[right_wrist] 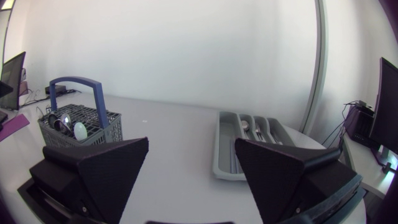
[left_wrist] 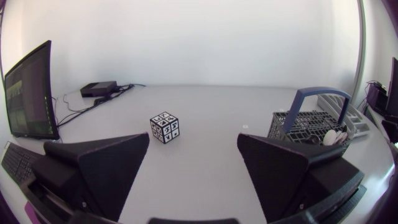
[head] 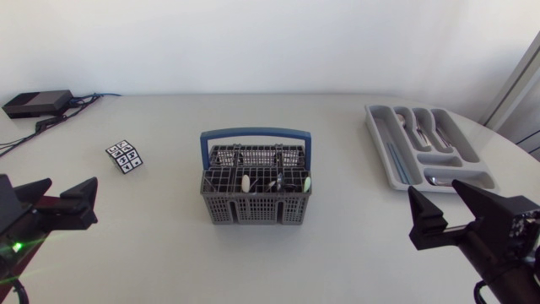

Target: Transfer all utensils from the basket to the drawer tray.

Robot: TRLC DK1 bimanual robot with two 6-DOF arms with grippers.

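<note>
A grey cutlery basket (head: 256,206) with a blue handle (head: 256,134) stands mid-table, holding several utensils with dark and pale handles. The grey drawer tray (head: 381,135) lies at the far right with some metal cutlery in its compartments. My left gripper (head: 61,197) is moving, open, above the table near the left edge, well apart from the basket. At the right front my right gripper (head: 447,206) is open too, just in front of the tray. In the left wrist view the basket (left_wrist: 305,124) is ahead beside the right finger. The right wrist view shows the basket (right_wrist: 78,127) and the tray (right_wrist: 225,149) ahead.
A small cube with black-and-white markers (head: 125,156) sits left of the basket, also seen as the cube (left_wrist: 165,127) ahead of the left gripper. A black box (head: 37,103) with cables lies at the far left corner.
</note>
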